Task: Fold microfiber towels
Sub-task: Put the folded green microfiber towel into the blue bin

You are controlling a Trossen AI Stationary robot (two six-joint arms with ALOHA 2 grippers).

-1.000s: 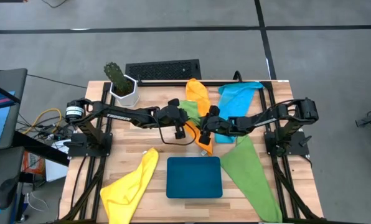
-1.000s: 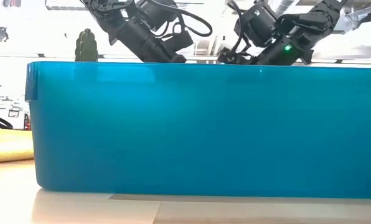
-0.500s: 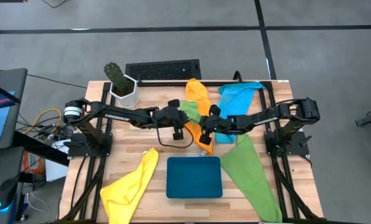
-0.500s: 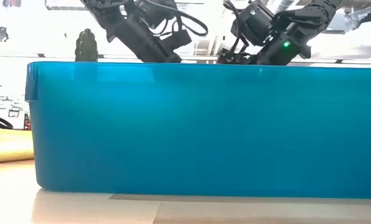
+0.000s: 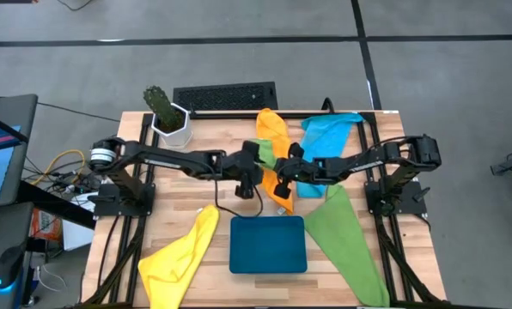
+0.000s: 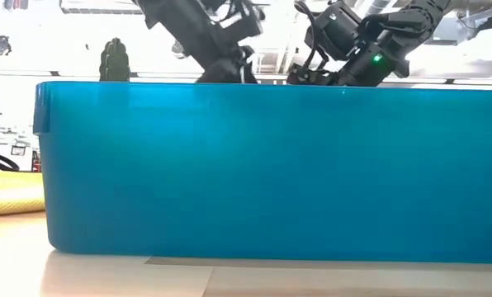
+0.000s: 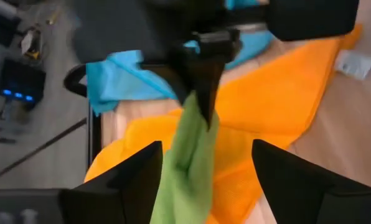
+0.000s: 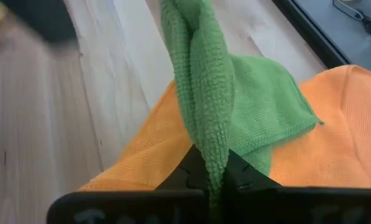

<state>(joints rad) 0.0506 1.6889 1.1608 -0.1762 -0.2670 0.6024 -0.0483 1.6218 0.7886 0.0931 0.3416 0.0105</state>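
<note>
A green towel (image 5: 258, 153) lies partly on an orange towel (image 5: 275, 129) at mid-table, gathered into a ropy strand (image 8: 204, 87). My right gripper (image 8: 213, 171), coming from the table's right, is shut on that strand. My left gripper (image 7: 207, 152) faces it from the left and is open, with the strand's free end (image 7: 188, 171) between its fingers. A blue towel (image 5: 329, 130) lies at the far right. A second green towel (image 5: 350, 240) hangs over the near right edge, and a yellow one (image 5: 180, 256) over the near left. My left gripper stands open around the strand's free end; whether a finger touches it I cannot tell. My right gripper pinches a bunched fold of the green towel (image 8: 211, 155) between its two fingers, slanting down from the table's right. The strand runs on from the fingers toward my left gripper. The towel's other part (image 8: 266, 118) rests on the orange towel.
The teal tray (image 5: 267, 244) sits at the near middle, and its wall (image 6: 271, 165) fills the low view. At the far left stands a potted cactus (image 5: 164, 113), with a black grille-like object (image 5: 224, 94) beside it. Bare wood (image 5: 187, 193) shows left of the tray.
My left gripper has opened and let go of the green towel. It has rolled about its own line and risen a little, moving slightly toward the table's near side. My right gripper has kept its place on the strand.
</note>
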